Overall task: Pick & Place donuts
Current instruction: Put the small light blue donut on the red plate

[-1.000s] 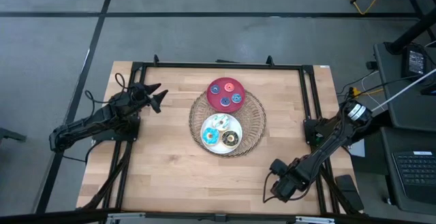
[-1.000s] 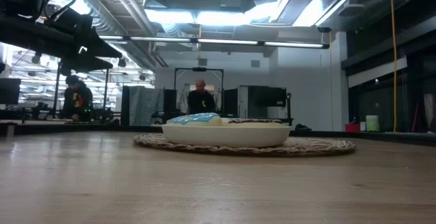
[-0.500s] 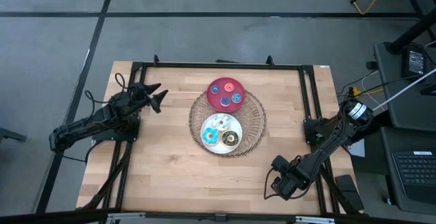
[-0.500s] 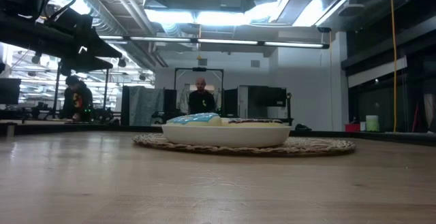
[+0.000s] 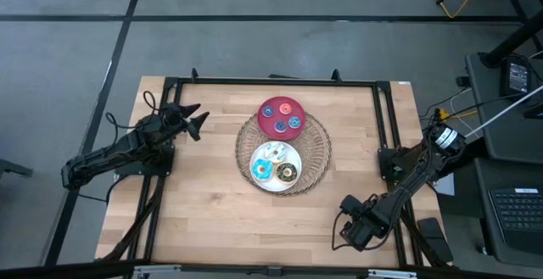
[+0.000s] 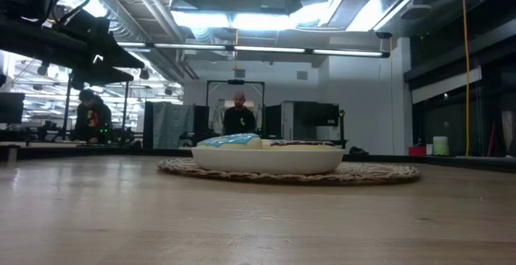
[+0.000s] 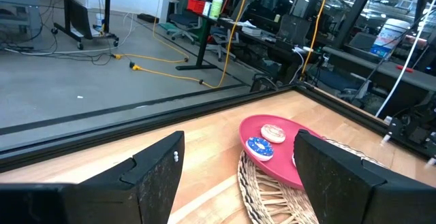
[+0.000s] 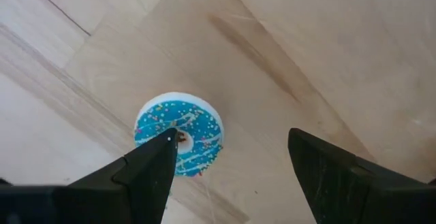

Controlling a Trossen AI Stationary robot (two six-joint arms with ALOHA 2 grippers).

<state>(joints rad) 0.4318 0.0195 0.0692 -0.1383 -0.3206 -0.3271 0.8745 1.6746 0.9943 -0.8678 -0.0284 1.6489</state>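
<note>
Right claw: held wide open and empty, low over the near right corner of the desk; nothing is gripped.
Blue donut: seen lying flat on the bare wood directly beneath the right claw, nearer one finger than the other, touching neither as far as can be told.
Handling: judged light, rigid and smooth, a small toy ring with a glazed, sprinkled top; some slip may be expected on the icing, and little risk of breakage.
Where to take hold: best taken across the outer rim, one finger on each side, with the claw centred over the hole first; a pinch through the hole and over one wall is judged a second choice.
Left claw: parked wide open and empty at the far left of the desk, pointed toward the plates, well apart from them.
Red plate: set ahead of the left claw on the far part of the wicker tray; four small donuts are held in it, three blue and one pale orange-pink.
White plate: beside the red plate on the same tray, well apart from the right claw; a blue donut, a dark brown one and a white sprinkled one are held in it.
</note>
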